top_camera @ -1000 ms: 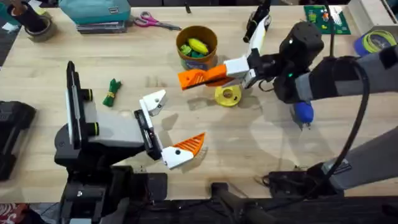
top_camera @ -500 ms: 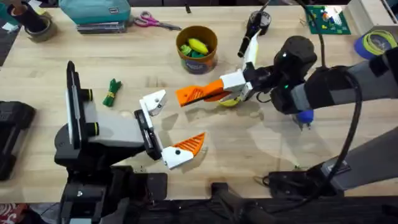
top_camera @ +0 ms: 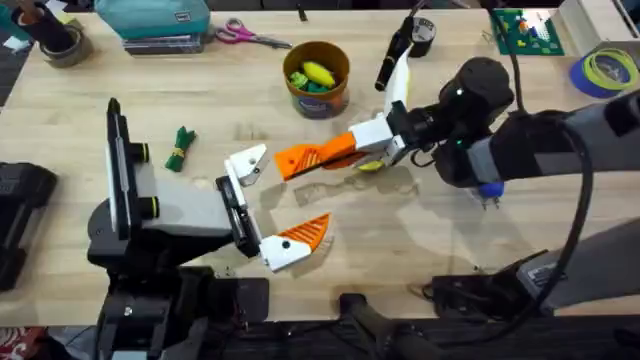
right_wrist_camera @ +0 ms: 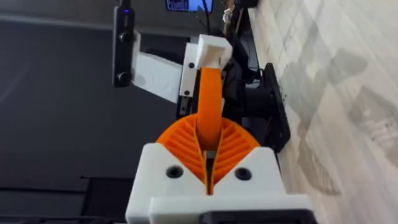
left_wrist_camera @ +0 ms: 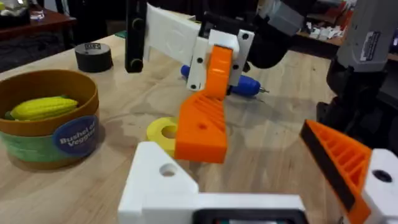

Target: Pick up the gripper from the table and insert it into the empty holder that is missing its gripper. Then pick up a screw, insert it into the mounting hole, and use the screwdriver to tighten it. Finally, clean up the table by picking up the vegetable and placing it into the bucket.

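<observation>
Pale wood table [top_camera: 400,245], mid-assembly: my right gripper [top_camera: 335,150] hung low over the middle, clamped shut on the loose gripper [top_camera: 300,158], whose tip pointed at the holder [top_camera: 247,163] and sat just beside it. I could not tell whether the two touched. The left gripper [top_camera: 280,200] lay wide open with nothing in it, the bare holder on one side and its orange-padded finger on the other.

From the right wrist, the orange part ran straight out from between the pads [right_wrist_camera: 239,146] toward the white mount. It looked lined up from there, but that view judged depth poorly.

As I read it, the main danger was a skewed entry. If the part met the holder at a slight angle or height offset, it could jam, twist in the pads or pop free onto the table. Pushing harder might also shove the left finger aside.

Secondary risks sat near the right arm. A yellow disc [top_camera: 370,164] lay just under the wrist and the screwdriver [top_camera: 488,183] beneath the forearm, so a low sweep could knock either away. The vegetable [top_camera: 180,148] lay well clear at the left, and the bucket [top_camera: 318,98] stood at the far side.
</observation>
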Robot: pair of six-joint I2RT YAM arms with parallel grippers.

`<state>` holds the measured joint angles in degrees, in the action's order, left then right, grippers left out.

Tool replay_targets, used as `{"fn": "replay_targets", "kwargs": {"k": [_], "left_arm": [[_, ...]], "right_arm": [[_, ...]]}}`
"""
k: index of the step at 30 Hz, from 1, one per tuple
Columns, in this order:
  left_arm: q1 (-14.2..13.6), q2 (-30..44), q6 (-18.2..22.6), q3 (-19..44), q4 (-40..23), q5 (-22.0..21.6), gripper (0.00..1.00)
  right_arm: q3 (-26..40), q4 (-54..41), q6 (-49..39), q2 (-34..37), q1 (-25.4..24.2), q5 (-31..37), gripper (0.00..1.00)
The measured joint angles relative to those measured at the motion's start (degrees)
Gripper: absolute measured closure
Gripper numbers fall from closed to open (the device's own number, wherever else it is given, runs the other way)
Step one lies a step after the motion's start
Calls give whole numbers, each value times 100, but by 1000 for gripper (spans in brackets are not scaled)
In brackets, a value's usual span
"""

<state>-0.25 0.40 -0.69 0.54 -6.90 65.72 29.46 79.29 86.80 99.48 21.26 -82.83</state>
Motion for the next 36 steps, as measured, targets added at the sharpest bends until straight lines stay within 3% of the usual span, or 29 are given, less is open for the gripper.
{"fn": "replay_targets", "kwargs": {"k": [14, 36], "left_arm": [[0, 0, -2, 0, 0, 0, 14], [0, 0, -2, 0, 0, -1, 15]], "right_arm": [[-189, 131, 149, 0, 21, 16, 992], [-189, 129, 147, 0, 469, 432, 992]]}}
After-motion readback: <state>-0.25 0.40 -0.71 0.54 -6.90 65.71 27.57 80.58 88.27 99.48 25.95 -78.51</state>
